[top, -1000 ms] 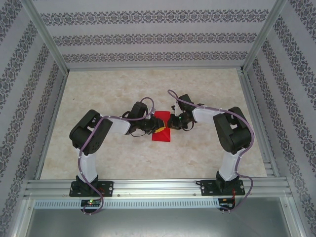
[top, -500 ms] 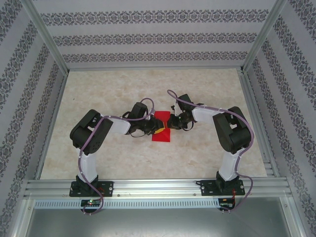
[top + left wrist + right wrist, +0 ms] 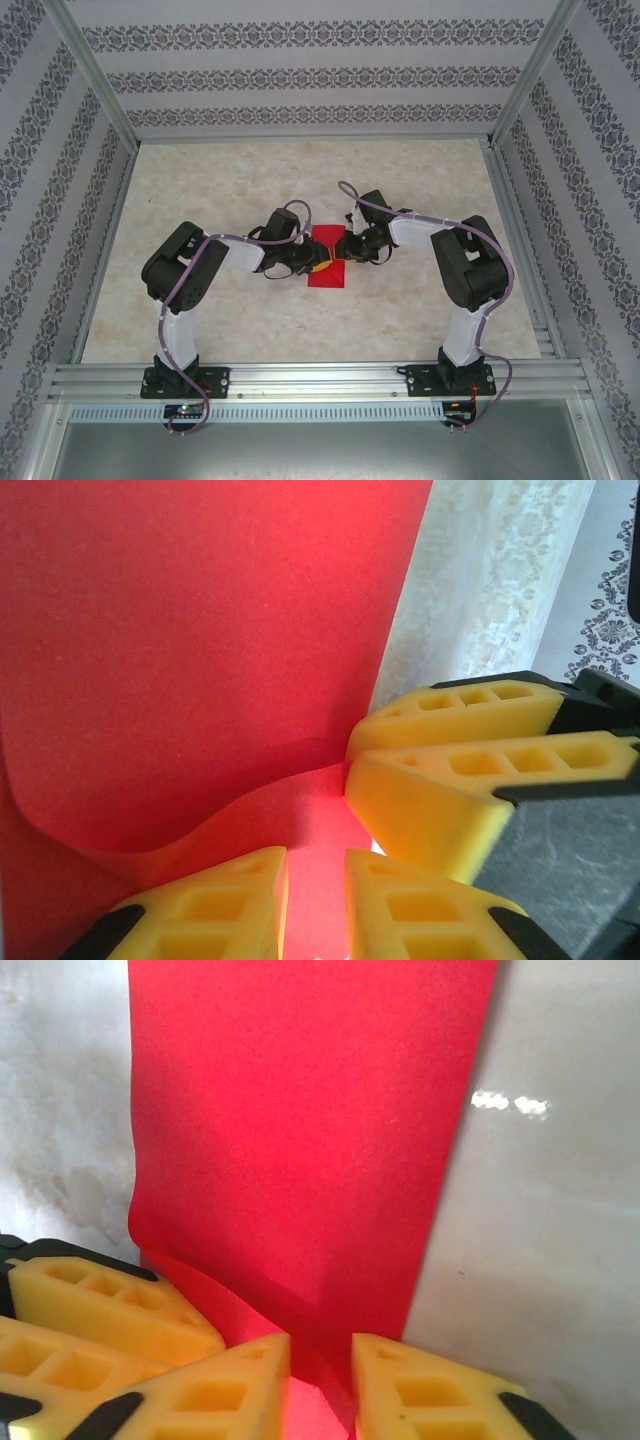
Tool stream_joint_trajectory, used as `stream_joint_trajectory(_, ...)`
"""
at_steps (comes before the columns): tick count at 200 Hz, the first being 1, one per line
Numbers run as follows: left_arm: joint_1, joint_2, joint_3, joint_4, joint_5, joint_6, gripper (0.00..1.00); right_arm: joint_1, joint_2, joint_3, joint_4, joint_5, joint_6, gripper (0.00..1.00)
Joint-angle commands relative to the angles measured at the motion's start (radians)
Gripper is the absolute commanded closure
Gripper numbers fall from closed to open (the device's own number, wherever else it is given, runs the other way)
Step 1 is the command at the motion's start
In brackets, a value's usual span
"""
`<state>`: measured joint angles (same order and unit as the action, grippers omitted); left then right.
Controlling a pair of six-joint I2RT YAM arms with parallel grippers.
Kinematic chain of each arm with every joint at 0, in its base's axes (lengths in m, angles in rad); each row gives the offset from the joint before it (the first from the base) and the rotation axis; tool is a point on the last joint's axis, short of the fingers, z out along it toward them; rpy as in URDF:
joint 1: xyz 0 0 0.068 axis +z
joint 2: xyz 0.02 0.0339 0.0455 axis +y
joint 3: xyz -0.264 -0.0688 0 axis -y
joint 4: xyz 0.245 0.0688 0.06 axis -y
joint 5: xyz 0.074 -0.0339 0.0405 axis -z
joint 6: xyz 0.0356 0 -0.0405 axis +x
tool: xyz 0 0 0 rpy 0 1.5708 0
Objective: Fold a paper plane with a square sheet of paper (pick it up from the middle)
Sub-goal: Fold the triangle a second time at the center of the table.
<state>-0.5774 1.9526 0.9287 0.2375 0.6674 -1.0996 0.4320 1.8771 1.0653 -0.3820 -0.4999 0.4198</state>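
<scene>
Paper (image 3: pixel 326 274) lies long axis near-to-far between left gripper (image 3: pixel 316 865) and right gripper (image 3: pixel 320 1348), both narrowly parted astride its edges, clamping nothing.

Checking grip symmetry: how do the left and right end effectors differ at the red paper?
The left end effector meets the bright red paper sheet from its left side, the right end effector from its right. Paper by the left rises in a curved wave; by the right it lies flatter. Both have yellow wedge fingers straddling paper, gap visible.
</scene>
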Motion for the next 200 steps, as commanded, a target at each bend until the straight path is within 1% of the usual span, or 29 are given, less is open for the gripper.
stream_joint_trajectory(1, -0.01, 0.006, 0.013, -0.021, -0.018, 0.031, 0.76, -0.003, -0.051, -0.009, 0.004, -0.032, -0.008, 0.71)
stream_joint_trajectory(35, -0.011, 0.007, 0.015, -0.022, -0.017, 0.029, 0.76, -0.01, -0.077, -0.031, 0.007, -0.082, -0.015, 0.7)
stream_joint_trajectory(75, -0.01, 0.0, 0.014, -0.023, -0.019, 0.029, 0.76, -0.015, -0.073, -0.046, -0.016, -0.059, -0.024, 0.7)
stream_joint_trajectory(94, -0.01, -0.002, 0.015, -0.023, -0.019, 0.029, 0.76, -0.018, -0.068, -0.045, -0.016, -0.053, -0.024, 0.74)
stream_joint_trajectory(111, -0.011, -0.01, 0.015, -0.022, -0.017, 0.029, 0.76, -0.019, -0.063, -0.042, -0.01, -0.05, -0.026, 0.8)
stream_joint_trajectory(128, -0.01, -0.024, 0.015, -0.017, -0.011, 0.029, 0.76, -0.017, -0.053, -0.032, -0.009, -0.044, -0.032, 0.89)
stream_joint_trajectory(146, -0.01, -0.041, 0.017, -0.006, 0.0, 0.027, 0.76, -0.018, -0.037, -0.022, -0.009, -0.04, -0.039, 0.94)
stream_joint_trajectory(200, -0.016, -0.056, 0.025, -0.015, 0.01, 0.024, 0.76, -0.012, -0.016, -0.01, 0.001, -0.035, -0.049, 0.96)
